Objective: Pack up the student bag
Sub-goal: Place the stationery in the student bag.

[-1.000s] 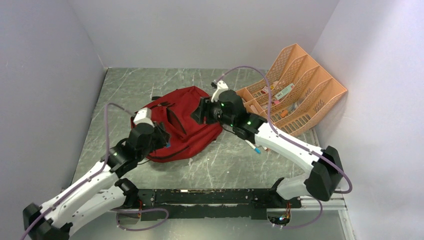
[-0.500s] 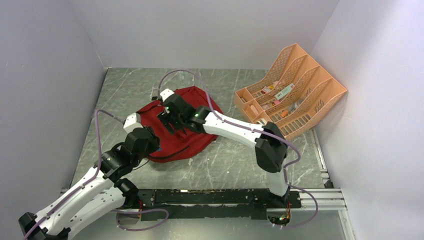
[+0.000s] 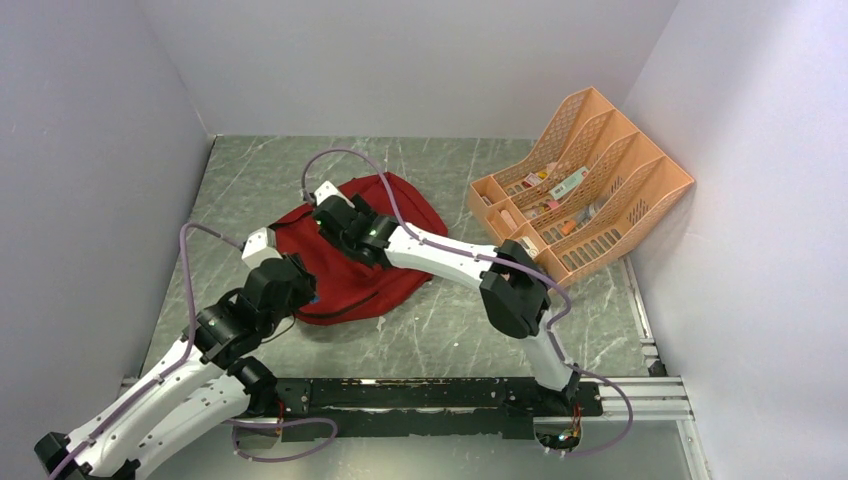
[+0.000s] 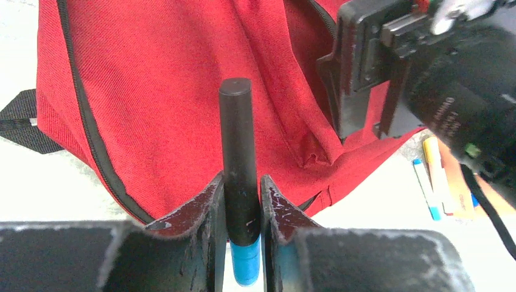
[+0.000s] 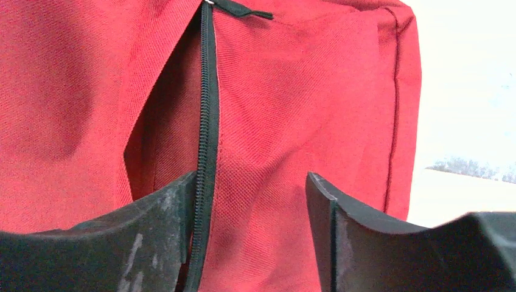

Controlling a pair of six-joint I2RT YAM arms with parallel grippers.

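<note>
Student bag (image 3: 360, 285) lies under the spread right gripper (image 5: 249, 182); left gripper (image 4: 240, 182) pinches a marker (image 4: 236, 121), organiser (image 3: 650, 170) nearby.

The left arm (image 3: 180, 372) reaches forward, its left gripper (image 4: 241, 184) clamped on a marker (image 4: 236, 140). The right arm (image 3: 450, 258) folds at the elbow and stretches leftward, the right gripper (image 5: 251, 177) spread wide.

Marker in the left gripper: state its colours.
Black marker with a blue end, best seen in the left wrist view.
</note>
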